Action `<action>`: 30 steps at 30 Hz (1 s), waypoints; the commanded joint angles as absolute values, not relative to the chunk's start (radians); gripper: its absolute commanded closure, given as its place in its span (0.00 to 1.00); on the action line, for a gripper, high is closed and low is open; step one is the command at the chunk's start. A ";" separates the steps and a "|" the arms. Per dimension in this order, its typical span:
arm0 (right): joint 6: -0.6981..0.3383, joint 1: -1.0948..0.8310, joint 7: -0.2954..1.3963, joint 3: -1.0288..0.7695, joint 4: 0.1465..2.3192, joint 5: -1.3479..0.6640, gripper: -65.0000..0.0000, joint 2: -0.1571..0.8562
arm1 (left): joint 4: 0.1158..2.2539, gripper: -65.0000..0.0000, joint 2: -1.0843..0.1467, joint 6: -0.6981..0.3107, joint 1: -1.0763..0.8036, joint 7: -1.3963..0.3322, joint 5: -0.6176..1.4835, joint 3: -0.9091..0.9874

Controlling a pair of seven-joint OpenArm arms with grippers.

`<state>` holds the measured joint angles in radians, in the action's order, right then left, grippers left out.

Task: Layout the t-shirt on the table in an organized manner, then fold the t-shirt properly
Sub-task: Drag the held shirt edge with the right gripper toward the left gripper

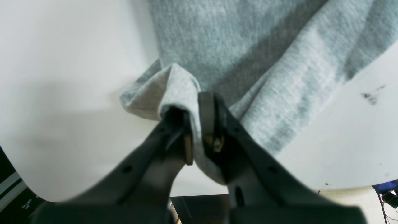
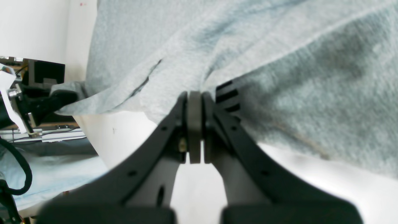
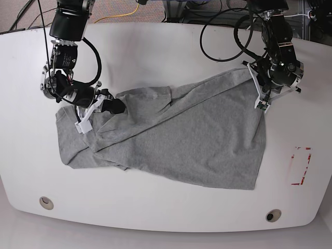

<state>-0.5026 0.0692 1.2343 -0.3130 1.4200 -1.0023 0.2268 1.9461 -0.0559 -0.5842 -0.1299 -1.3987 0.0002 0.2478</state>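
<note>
The t-shirt lies rumpled mid-frame on the desk — left claw, upper right, pinching its edge; right claw, upper left, pinching cloth too.

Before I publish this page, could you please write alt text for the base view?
A grey t-shirt lies rumpled and partly folded over on a glossy white table, with a black robot gripper at its left and another at its upper right. A red tape outline and two round grommets mark the tabletop.
</note>
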 commanded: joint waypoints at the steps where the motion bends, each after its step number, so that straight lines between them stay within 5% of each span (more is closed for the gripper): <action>1: -0.504 0.087 1.224 -0.315 1.432 -1.023 1.00 0.237 | 1.962 1.00 -0.061 -0.584 -0.119 -1.396 0.001 0.249; 5: -0.503 0.087 1.222 -0.315 1.432 -1.023 0.92 0.237 | 1.962 1.00 -0.065 -0.584 -0.120 -1.396 0.001 0.251; 11: -0.473 0.085 1.218 -0.315 1.432 -1.021 0.54 0.236 | 1.962 1.00 -0.073 -0.584 -0.120 -1.396 0.001 0.251; 13: -0.456 0.085 1.218 -0.315 1.432 -1.021 0.49 0.236 | 1.962 1.00 -0.073 -0.584 -0.120 -1.396 0.001 0.251; 30: -0.455 0.120 1.194 -0.314 1.250 -1.023 0.34 0.236 | 1.962 1.00 -0.073 -0.584 -0.120 -1.396 0.001 0.252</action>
<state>-0.4526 0.1024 1.2045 -0.3130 1.2533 -1.0172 0.2245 1.9461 -0.0669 -0.5842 -0.1303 -1.3987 0.0006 0.2497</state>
